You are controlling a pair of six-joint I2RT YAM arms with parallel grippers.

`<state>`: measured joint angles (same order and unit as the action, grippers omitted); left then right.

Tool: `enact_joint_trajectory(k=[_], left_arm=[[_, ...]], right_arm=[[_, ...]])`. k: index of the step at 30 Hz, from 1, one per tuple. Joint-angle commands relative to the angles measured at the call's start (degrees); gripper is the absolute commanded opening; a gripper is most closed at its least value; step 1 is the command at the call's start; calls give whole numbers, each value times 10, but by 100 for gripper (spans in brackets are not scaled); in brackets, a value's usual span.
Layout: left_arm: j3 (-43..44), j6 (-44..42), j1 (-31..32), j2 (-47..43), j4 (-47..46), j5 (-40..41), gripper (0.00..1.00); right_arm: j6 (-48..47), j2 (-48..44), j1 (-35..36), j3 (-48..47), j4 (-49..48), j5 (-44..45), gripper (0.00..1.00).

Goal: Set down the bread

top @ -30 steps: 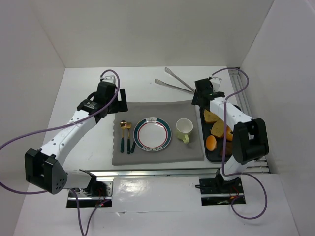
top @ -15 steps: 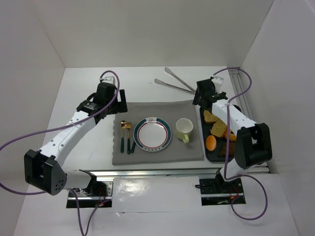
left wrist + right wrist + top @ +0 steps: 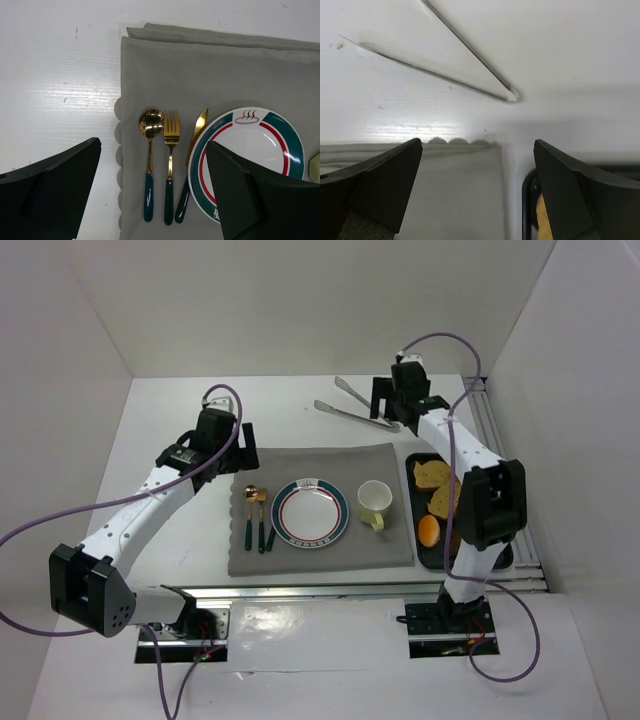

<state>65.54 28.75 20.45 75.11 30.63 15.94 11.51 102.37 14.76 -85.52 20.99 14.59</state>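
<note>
Bread (image 3: 432,474) sits in the black tray (image 3: 417,548) at the right edge of the grey mat (image 3: 320,462). There are two slices at the far end, one behind the other, with an orange (image 3: 428,531) closer to the arm bases. The right arm (image 3: 470,455) crosses over the tray, so part of it is hidden.

Right jaws are spread wide and holding nothing. They hang over the bare desk (image 3: 170,420) just past the mat's far right corner, right by the joined end of the metal tongs (image 3: 352,412). The tongs lie flat on the desk, touched by nothing. The right wrist view catches the mat corner, a bit of tray rim and a yellowish sliver of bread at the bottom edge.

Left jaws are also spread wide and empty, hovering over the mat's left side. Between them the left wrist view shows a spoon (image 3: 150,125), fork (image 3: 171,130) and knife (image 3: 197,127) lined up side by side, gold with dark green handles. The knife lies just beside the plate (image 3: 310,512), maybe touching the rim, can't tell.

The plate sits mid-mat with nothing on it, white with a green and red ring. A pale green cup (image 3: 375,502) stands upright between it and the tray.
</note>
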Motion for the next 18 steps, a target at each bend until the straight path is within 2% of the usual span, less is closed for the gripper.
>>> enact_joint_trajectory(k=[1,5,11,18], left_arm=[[8,5,2,-17,-1,-4,100],[13,5,2,-17,-1,-10,100],[13,10,2,-6,-1,-15,100],[13,5,2,-1,4,-10,100]], right_arm=[[-92,60,3,-81,-38,-90,100],[-155,142,3,-172,-20,-135,100],[-246,201,-8,-216,-36,-230,100],[-295,259,-13,-266,-10,-258,100]])
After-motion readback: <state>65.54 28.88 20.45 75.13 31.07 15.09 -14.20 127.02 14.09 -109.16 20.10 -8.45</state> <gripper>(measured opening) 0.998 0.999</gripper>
